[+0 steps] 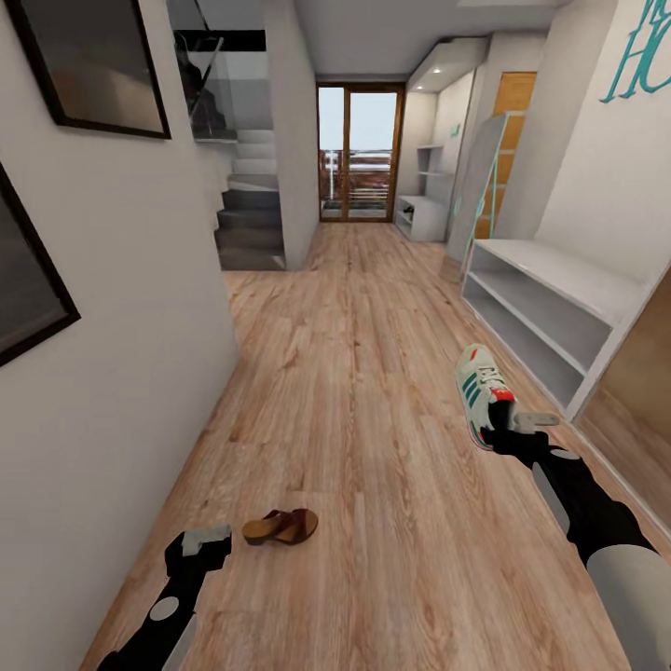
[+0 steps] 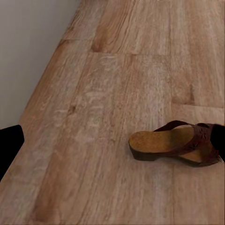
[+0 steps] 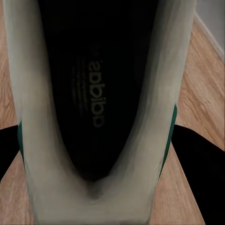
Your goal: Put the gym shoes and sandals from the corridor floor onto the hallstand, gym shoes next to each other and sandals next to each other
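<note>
Your right gripper point(image 1: 503, 424) is nearest, low at the right of the head view, and it is clamped on the heel end of one sneaker point(image 1: 480, 391), which hangs above the floor point(image 1: 373, 373) with its toe pointing away from you and its green stripes showing on the side. Seen from the right wrist camera, that sneaker point(image 3: 98, 93) looms close, its dark insole and white walls between the two black fingers point(image 3: 197, 159) that press on either side. Ahead and to the right of the held sneaker stands the light-grey shoe rack point(image 1: 550, 308) against the right wall, with a bench top and two open shelves beneath; the sneaker is near its front corner but not on it. Your left gripper point(image 1: 207, 540) sits low at the left of the head view, and you cannot tell from these pictures whether its claw is apart or together; nothing is visibly in it. Just beside it on the floor lies one brown sandal point(image 1: 280, 527), and the left wrist camera shows the sandal point(image 2: 176, 145) resting flat on the planks with its tan insole facing up, apart from the gripper.
</note>
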`<state>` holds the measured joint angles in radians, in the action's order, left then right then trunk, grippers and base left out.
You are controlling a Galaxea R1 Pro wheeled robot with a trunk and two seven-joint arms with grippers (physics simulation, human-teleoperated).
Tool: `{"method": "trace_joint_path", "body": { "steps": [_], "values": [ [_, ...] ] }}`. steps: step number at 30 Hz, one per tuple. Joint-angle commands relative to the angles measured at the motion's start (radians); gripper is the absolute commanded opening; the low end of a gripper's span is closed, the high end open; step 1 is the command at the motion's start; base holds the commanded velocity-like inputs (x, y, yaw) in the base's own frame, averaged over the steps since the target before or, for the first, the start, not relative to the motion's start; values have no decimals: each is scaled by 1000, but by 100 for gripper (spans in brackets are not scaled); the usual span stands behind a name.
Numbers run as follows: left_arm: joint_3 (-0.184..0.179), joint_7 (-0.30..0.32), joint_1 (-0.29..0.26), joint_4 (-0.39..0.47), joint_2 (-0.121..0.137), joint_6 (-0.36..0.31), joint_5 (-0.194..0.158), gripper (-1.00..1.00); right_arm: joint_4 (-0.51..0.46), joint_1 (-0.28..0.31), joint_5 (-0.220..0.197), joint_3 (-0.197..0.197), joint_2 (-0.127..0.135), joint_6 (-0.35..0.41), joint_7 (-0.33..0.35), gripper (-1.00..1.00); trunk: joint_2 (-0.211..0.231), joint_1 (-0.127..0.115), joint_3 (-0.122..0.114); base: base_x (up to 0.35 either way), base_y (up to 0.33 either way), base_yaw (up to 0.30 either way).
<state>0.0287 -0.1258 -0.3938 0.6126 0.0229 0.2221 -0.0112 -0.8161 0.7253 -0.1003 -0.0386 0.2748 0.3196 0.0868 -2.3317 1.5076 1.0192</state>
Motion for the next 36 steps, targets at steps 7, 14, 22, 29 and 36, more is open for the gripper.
{"method": "trace_joint_path", "body": {
  "steps": [7,14,22,29,36],
  "values": [
    [-1,-3,0,-1,-1,3,-1,100,-2,0,-10,-3,1,6,2,-100,0,0,1,334,-47,0],
    [-1,-3,0,-1,0,3,-1,100,-2,0,-10,-4,1,6,1,-100,0,0,1,234,-49,0],
    [-1,-2,0,5,0,3,-1,100,1,0,-7,-4,45,7,-1,-100,0,0,1,45,0,0],
    [0,-3,0,5,0,3,-1,100,1,0,-7,-3,50,7,-1,-100,0,0,1,139,0,0],
    [0,-3,0,5,0,3,-1,100,-2,0,-9,-4,50,7,0,-100,0,0,1,281,0,0]
  ]
}}
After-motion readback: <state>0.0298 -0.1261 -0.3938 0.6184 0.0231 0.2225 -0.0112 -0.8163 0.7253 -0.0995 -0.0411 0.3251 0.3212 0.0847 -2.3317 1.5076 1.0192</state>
